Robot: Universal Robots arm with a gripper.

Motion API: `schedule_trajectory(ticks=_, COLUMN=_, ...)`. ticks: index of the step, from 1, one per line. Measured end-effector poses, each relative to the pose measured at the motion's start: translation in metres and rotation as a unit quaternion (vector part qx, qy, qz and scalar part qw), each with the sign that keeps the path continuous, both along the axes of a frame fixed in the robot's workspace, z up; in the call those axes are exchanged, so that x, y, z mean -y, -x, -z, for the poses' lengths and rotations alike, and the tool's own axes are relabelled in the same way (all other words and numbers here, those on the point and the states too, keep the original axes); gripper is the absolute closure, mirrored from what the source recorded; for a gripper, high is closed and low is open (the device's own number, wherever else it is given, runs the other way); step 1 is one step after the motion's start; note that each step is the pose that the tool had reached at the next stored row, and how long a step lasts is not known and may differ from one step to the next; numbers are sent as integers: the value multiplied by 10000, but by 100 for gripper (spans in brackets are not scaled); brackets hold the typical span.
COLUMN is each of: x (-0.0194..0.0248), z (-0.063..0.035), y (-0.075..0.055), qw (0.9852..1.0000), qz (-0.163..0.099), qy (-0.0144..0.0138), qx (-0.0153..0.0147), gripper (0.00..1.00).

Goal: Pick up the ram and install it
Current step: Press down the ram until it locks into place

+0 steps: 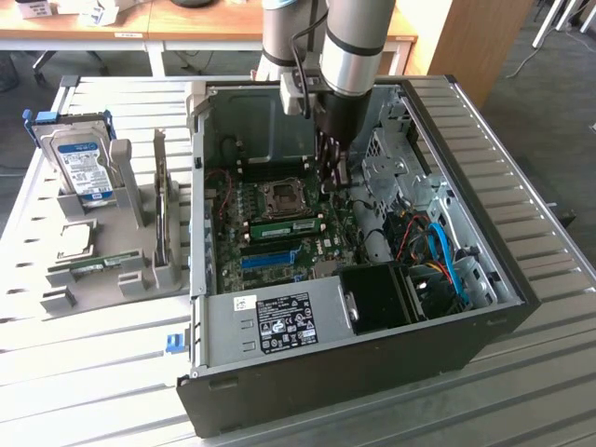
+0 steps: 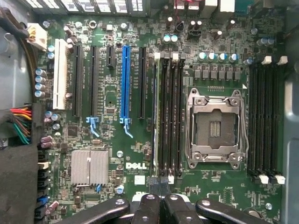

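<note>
The gripper [image 1: 336, 180] is held with fingers pressed together inside the walls of the case [image 1: 391, 368]. The ram [image 1: 282, 229] is seated beside the socket [image 1: 279, 196], apart from the gripper

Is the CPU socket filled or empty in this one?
Empty. In the wrist view the socket shows bare contacts at its centre, with no chip seated in it.
</note>
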State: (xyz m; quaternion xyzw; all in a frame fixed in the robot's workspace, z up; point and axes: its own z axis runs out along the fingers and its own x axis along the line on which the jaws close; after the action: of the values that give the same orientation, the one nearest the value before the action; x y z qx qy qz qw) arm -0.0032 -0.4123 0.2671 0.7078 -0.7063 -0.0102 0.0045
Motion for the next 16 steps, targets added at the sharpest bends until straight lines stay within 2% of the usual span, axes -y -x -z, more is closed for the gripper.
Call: schedule_trajectory(ticks=16, x=0, z=213, y=0, qw=10000, qz=0, qy=0, qx=0, gripper=89)
